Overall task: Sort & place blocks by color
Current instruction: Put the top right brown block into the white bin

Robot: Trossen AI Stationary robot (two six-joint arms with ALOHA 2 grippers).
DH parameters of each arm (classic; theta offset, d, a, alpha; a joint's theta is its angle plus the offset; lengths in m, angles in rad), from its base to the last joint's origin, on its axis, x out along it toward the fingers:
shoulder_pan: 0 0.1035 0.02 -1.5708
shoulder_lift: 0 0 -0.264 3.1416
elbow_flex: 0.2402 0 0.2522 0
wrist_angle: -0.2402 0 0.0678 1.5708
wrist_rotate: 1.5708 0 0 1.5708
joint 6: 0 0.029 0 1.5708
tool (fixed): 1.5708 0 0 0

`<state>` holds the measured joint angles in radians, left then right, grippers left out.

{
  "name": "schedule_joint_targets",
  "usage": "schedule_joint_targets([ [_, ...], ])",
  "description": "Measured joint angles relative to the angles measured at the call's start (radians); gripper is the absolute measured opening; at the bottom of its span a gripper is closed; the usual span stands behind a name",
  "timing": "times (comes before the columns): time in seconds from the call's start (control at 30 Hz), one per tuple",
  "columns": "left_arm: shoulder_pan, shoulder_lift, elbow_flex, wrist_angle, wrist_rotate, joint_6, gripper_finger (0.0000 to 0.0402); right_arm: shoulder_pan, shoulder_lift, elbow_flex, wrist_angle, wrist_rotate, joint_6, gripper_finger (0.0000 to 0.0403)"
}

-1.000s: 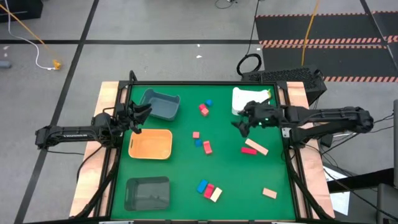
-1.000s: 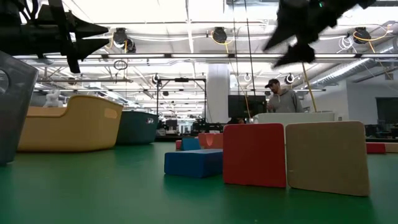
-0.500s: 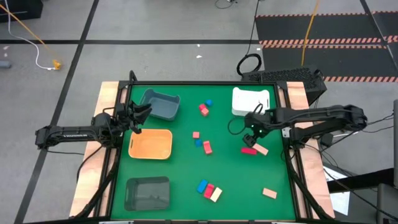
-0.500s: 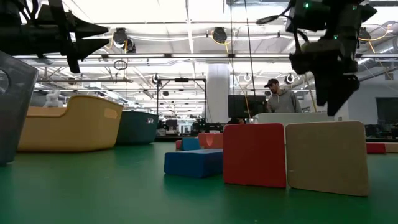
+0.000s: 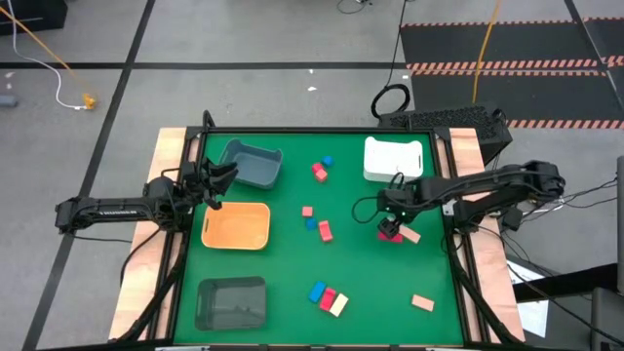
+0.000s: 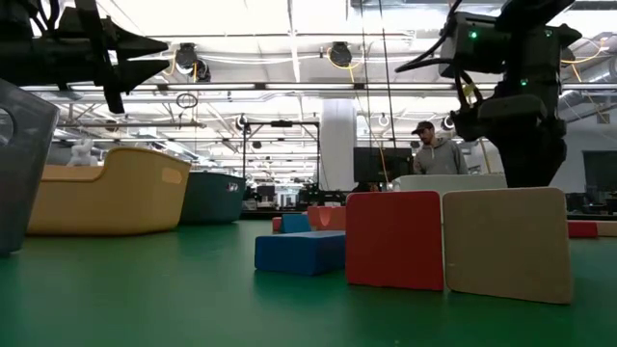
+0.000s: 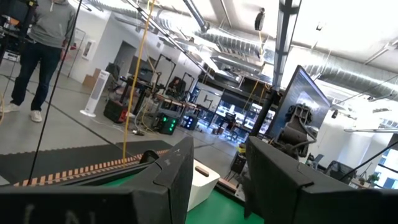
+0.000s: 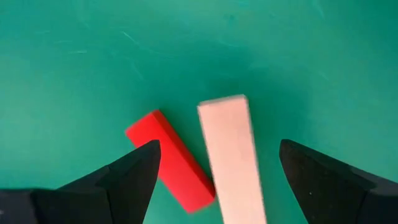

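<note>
In the high view the right gripper [image 5: 390, 230] covers most of the long red cuboid block [image 5: 383, 237] beneath it. In its wrist view the pale cream cuboid block [image 8: 233, 160] between the fingers runs off the edge.

Four trays [image 5: 393, 158] are counted. Beside the orange tray [image 5: 236, 225], three blue blocks [image 5: 317, 292], about five red blocks [image 5: 325, 231] and three tan blocks [image 5: 422, 303] are counted.

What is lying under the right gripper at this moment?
Under the open right gripper lie a red block and a pale tan block on the green table, meeting at one end. The tan block's near end is out of the wrist view.
</note>
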<state>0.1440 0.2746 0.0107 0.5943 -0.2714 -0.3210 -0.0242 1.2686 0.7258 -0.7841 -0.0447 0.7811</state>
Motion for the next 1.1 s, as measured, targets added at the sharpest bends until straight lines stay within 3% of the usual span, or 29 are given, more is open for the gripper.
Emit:
schedule_joint_targets([
  [0.23, 0.0, 0.0, 0.0, 0.0, 0.0, 0.0, 0.015, 0.039, 0.075, 0.0, -0.006, 0.122, -0.009, 0.0306],
  [0.57, 0.0, 0.0, 0.0, 0.0, 0.0, 0.0, 0.015, 0.059, 0.141, 0.0, 0.006, 0.121, -0.009, 0.0259],
  [0.77, 0.0, 0.0, 0.0, 0.0, 0.0, 0.0, 0.015, 0.059, 0.166, 0.0, 0.053, 0.117, -0.008, 0.0204],
  [0.97, 0.0, 0.0, 0.0, 0.0, 0.0, 0.0, 0.015, 0.058, 0.172, 0.0, 0.112, 0.08, 0.007, 0.0113],
  [1.1, 0.0, 0.0, 0.0, 0.0, 0.0, 0.0, 0.015, 0.058, 0.164, 0.0, 0.134, 0.071, 0.035, 0.0112],
])
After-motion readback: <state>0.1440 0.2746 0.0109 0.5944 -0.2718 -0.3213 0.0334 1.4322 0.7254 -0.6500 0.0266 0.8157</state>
